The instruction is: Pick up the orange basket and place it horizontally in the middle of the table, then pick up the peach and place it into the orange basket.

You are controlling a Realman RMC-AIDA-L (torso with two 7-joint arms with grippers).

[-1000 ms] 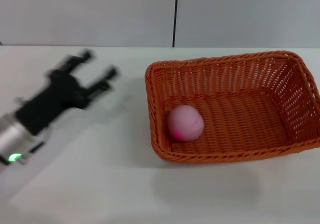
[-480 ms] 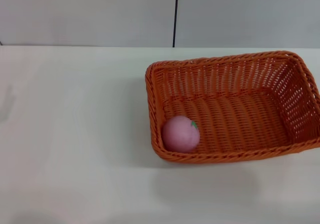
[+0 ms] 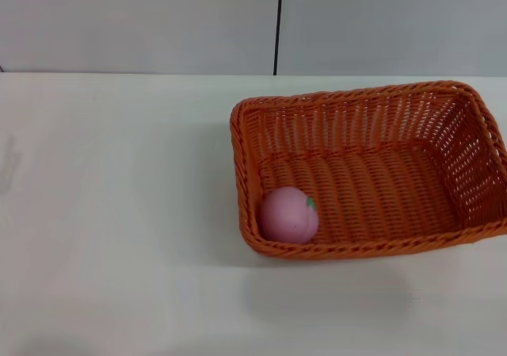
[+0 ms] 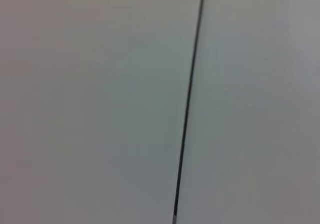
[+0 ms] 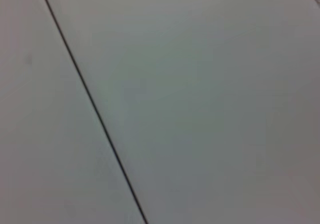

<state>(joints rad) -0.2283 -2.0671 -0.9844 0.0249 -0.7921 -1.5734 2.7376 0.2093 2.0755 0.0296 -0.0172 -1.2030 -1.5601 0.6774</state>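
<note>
The orange basket (image 3: 372, 126) lies lengthwise across the right half of the white table (image 3: 119, 213) in the head view. Inside it, the pink peach (image 3: 288, 215) rests in the near left corner, its small green leaf turned to the right. Neither gripper shows in any view. Both wrist views hold only a pale wall with a thin dark seam (image 4: 189, 104).
A grey wall with a dark vertical seam (image 3: 278, 23) stands behind the table's far edge. The basket's right end reaches the head view's right border.
One second ago my left gripper was at the table's left, moving; it has since left the view. The peach rolled from mid-left of the basket to the near left corner.
</note>
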